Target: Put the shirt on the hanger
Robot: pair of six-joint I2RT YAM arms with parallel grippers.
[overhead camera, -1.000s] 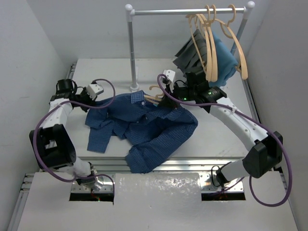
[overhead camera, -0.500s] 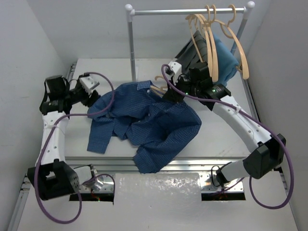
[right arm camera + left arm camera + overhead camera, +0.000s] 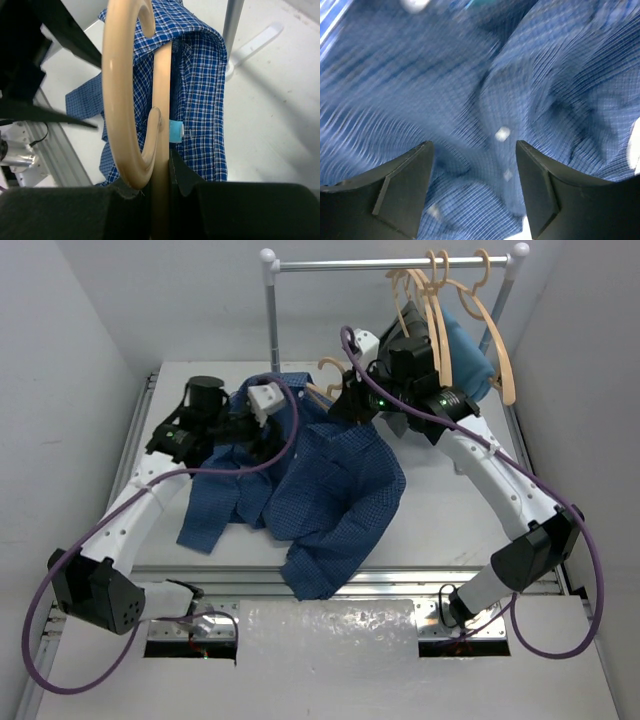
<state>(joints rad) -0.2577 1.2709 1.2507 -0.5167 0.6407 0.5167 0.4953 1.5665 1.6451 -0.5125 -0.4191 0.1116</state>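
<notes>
The blue checked shirt (image 3: 330,480) hangs by its collar from the pale wooden hanger (image 3: 322,380), and its lower part trails on the table. My right gripper (image 3: 347,405) is shut on one arm of the hanger. In the right wrist view the hanger (image 3: 122,100) stands between the jaws of that gripper (image 3: 161,167), with the shirt (image 3: 200,100) draped behind it. My left gripper (image 3: 258,432) sits against the shirt's left side. Its fingers (image 3: 405,185) stand open. The left wrist view is filled with the blurred fabric of the shirt (image 3: 485,90), and the gripper (image 3: 473,147) holds nothing.
A clothes rack stands at the back; its pole (image 3: 273,340) is just behind the shirt. Several spare hangers (image 3: 440,330), a teal cloth (image 3: 472,352) and a dark grey garment (image 3: 392,350) hang at its right end. White walls close in both sides.
My left gripper has opened, let go of the shirt's left edge and swung right and back onto the shirt. The right arm has raised the hanger and collar towards the rack.
</notes>
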